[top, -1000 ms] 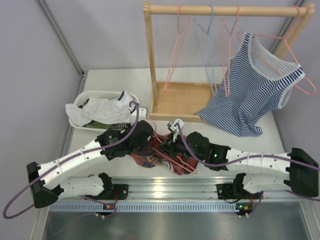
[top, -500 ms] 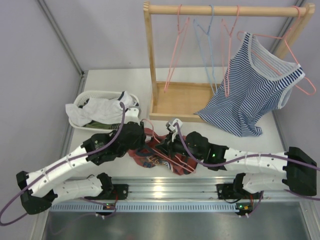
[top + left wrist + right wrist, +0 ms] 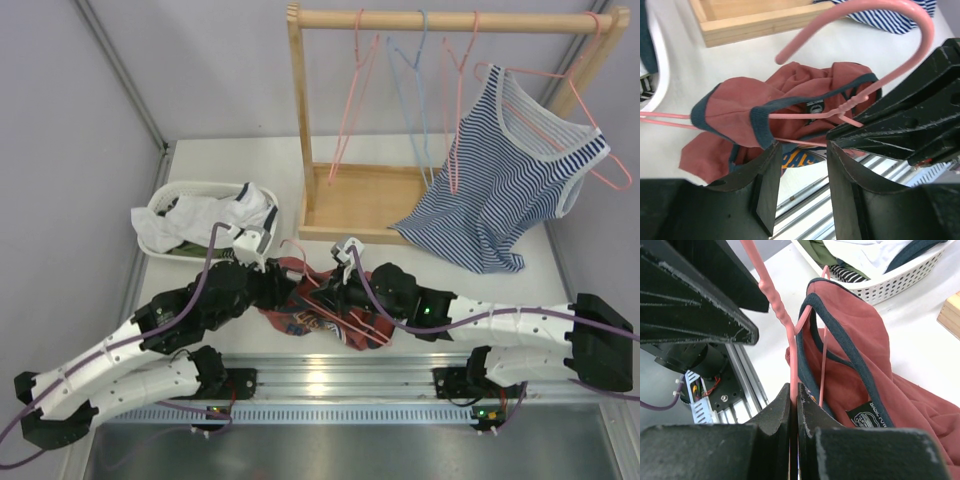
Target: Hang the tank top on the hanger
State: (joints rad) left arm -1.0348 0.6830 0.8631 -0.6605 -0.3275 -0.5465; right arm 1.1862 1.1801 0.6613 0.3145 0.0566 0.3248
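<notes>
The rust-red tank top (image 3: 300,322) lies crumpled on the table in front of the arm bases, its navy-trimmed openings (image 3: 757,125) facing the left wrist camera. The pink hanger (image 3: 345,318) is partly threaded into it; one wire arm sticks out at the left (image 3: 665,119) and the hook (image 3: 912,30) curves up above the cloth. My right gripper (image 3: 794,390) is shut on the hanger's neck wire, just beside the shirt's collar label. My left gripper (image 3: 802,144) stands open at the shirt's near-left edge, with nothing between its fingers.
A white basket (image 3: 165,205) with a white cloth (image 3: 205,218) sits at the back left. Behind stands a wooden rack (image 3: 360,200) with pink hangers and a light blue one (image 3: 412,80). A striped tank top (image 3: 505,190) hangs at the right.
My left gripper has opened, let go of the tank top, and risen a little. The right gripper still pinches the hanger in about the same place.
</notes>
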